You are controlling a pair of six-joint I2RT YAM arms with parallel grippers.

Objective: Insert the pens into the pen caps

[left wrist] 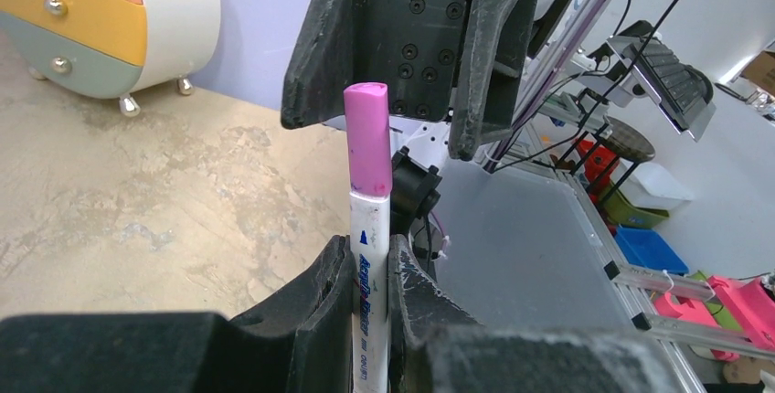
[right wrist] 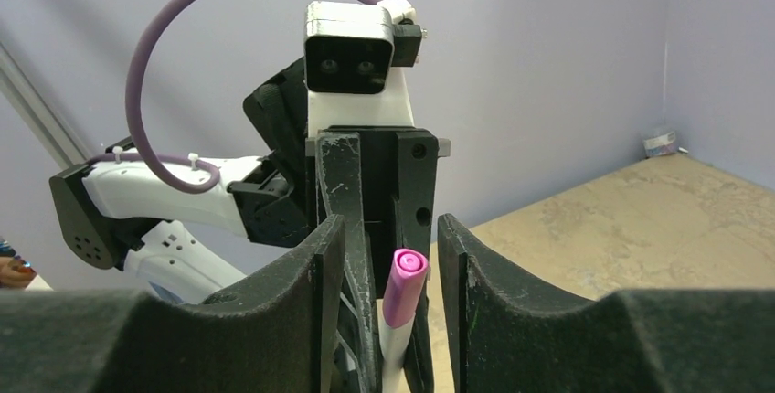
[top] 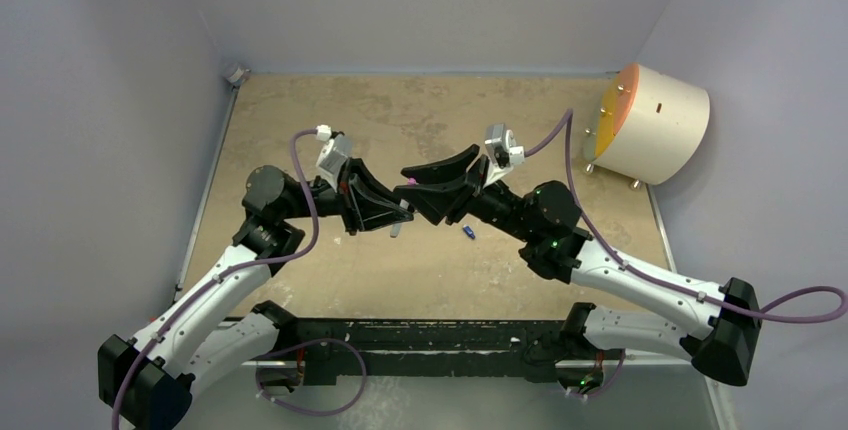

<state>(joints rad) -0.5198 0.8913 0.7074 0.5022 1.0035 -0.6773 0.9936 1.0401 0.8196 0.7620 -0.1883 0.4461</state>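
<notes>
Fingers of the left gripper (left wrist: 370, 270) were shut tight on a white pen (left wrist: 370, 219). The pen stood up between them, with the pink cap (left wrist: 367, 137) on its top. Facing the left gripper, the right gripper (right wrist: 391, 224) was partly open around that cap, not touching it. A blue cap (top: 469, 232) lay on the table (top: 300, 110), near the right gripper.

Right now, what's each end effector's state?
Left end effector: shut on thin white pen with stubby pink plastic cap.
Right end effector: open, straddling that cap.
</notes>
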